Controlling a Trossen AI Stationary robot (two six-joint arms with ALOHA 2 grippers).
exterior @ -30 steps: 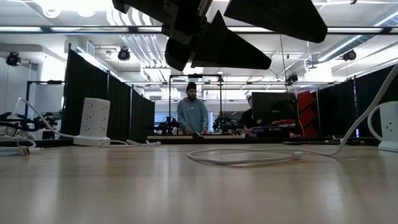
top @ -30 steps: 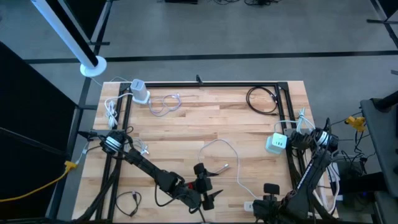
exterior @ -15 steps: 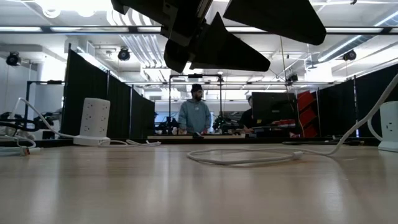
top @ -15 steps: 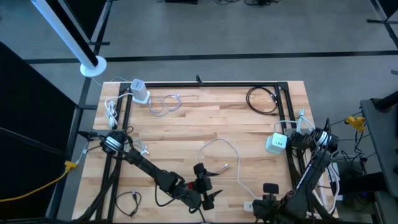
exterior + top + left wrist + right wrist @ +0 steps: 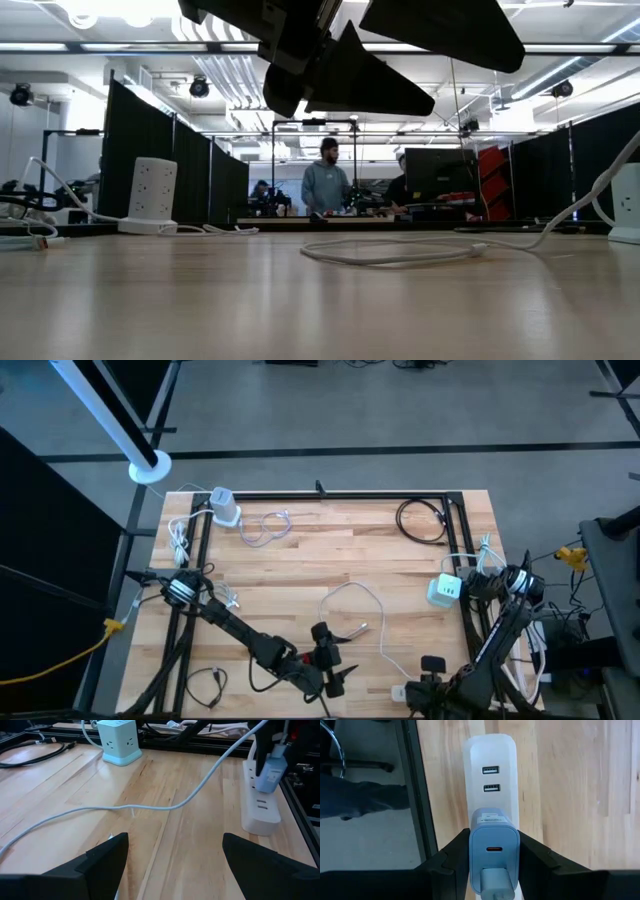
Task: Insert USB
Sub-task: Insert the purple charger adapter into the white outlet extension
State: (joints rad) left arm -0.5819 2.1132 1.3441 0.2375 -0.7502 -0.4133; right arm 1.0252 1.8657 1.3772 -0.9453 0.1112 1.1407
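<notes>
Right claw (image 5: 494,862): I have it clamped on the blue charger (image 5: 494,851), at the counter's near right edge, held directly over the white power strip (image 5: 489,770) so its prongs line up with the strip's length; the charger's USB-C port faces my wrist camera, two USB-A ports show on the strip beyond it. Left claw (image 5: 172,865): fingers spread wide, empty, low over the counter (image 5: 165,780) near its front middle, aimed along the white cable (image 5: 352,592); I judge it is placed there to go for the cable's plug end (image 5: 359,628), the task's thing, which lies loose on the counter just ahead. Cable loops back toward the strip. Mint cube outlet (image 5: 446,589): right side, untouched. Step in hand, by my reading: pushing the charger down into the power strip's outlet.
</notes>
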